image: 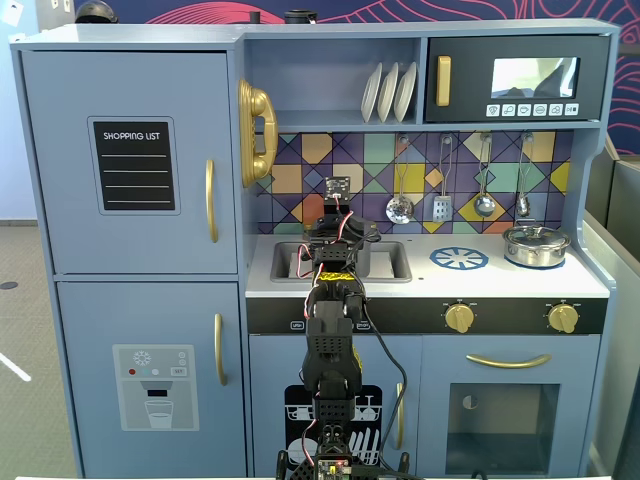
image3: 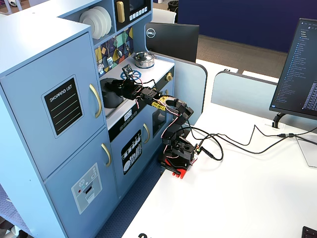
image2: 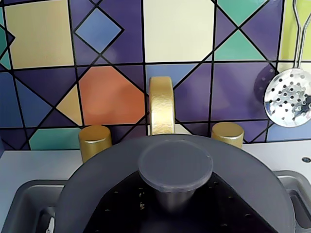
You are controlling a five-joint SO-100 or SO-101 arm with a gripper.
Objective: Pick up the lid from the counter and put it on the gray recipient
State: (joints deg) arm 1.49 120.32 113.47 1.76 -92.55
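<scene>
The dark-gray lid (image2: 97, 179) with its round knob (image2: 175, 165) fills the lower half of the wrist view. My gripper (image2: 175, 201) is shut on the knob's stem, with black jaws on both sides. It hangs over the sink recess (image2: 24, 204) of the pale counter (image2: 34, 162). In a fixed view my gripper (image3: 119, 85) holds the lid (image3: 113, 83) right above the gray recipient (image3: 112, 98), which stands in the sink; I cannot tell whether they touch. In the front fixed view the arm (image: 335, 250) hides lid and pot.
A gold faucet (image2: 161, 104) and two gold taps (image2: 94, 140) stand just behind the lid. A slotted spoon (image2: 290, 97) hangs on the tiled wall. The shiny steel pot (image: 536, 245) sits at the counter's right end, beside the blue burner print (image: 459, 258).
</scene>
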